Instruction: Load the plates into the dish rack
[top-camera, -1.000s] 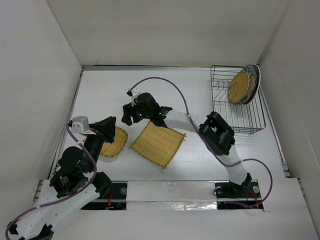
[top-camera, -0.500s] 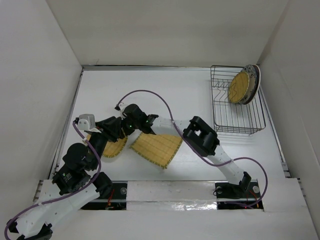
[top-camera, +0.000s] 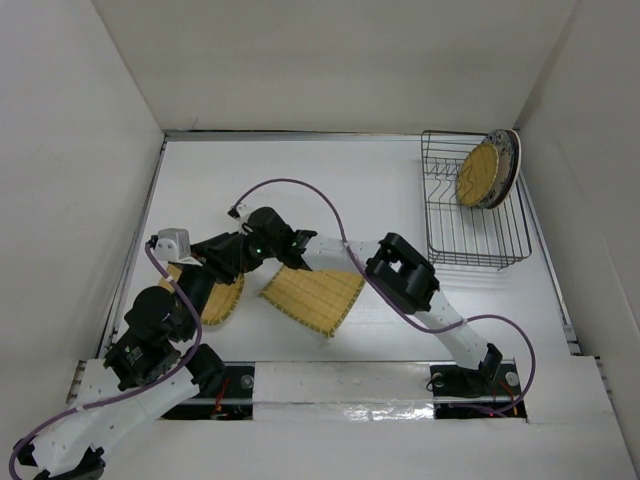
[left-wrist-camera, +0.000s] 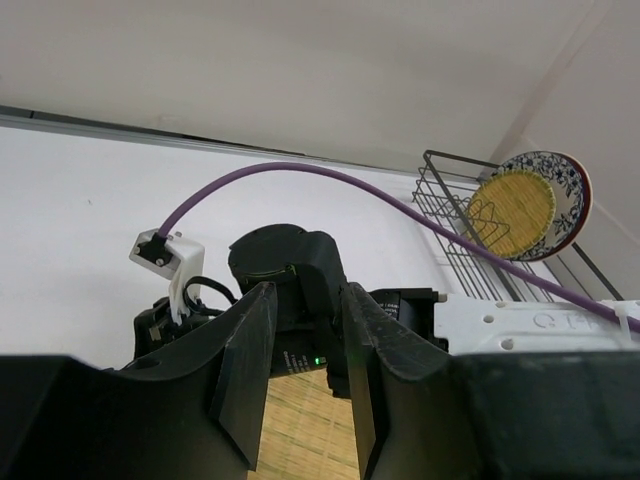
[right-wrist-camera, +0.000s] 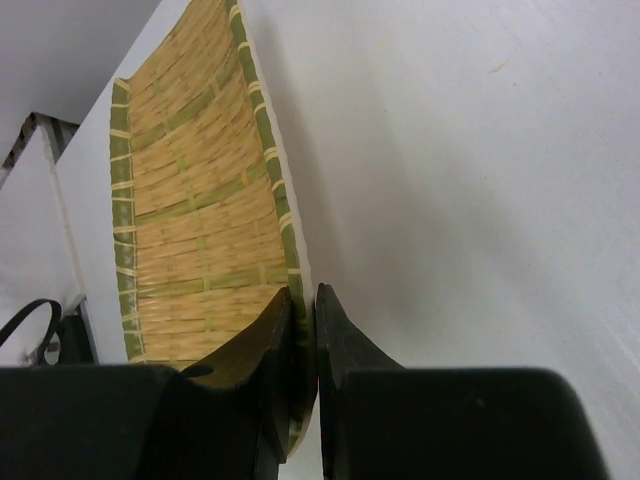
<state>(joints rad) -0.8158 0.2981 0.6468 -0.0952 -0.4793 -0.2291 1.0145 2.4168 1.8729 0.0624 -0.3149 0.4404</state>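
Nearest the arm bases, the square woven mat (top-camera: 315, 290) lies flat on the white tabletop (top-camera: 400, 180), one corner pointing toward the bases. Every place below is given from this mat.

Just left of the mat's left corner sits a round bamboo disc (top-camera: 218, 298). In the right wrist view this disc (right-wrist-camera: 190, 220) stands tilted up on its edge rather than flat, its green-banded rim raised off the white surface. The right claw (right-wrist-camera: 303, 305) is pinched narrow on that rim, one finger on each face with only the disc's thickness between them. The right arm reaches it from the mat's right, its forearm passing over the mat's far edge, and a purple cable (top-camera: 300, 185) arcs above.

The left claw (left-wrist-camera: 307, 295) hovers over the same spot left of the mat, above the disc. Its fingers (left-wrist-camera: 245, 370) stand moderately parted with nothing between them, and the left wrist view looks through the gap at the black wrist of the right arm.

Far beyond the mat, to its right and well apart from it, the black wire dish rack (top-camera: 470, 235) stands against the right wall. A second bamboo disc (top-camera: 478, 172) stands upright at the rack's far end, leaning on a blue-patterned plate (left-wrist-camera: 560, 180) behind it. A red edge shows along that plate's outer side; whether it belongs to another plate I cannot tell.
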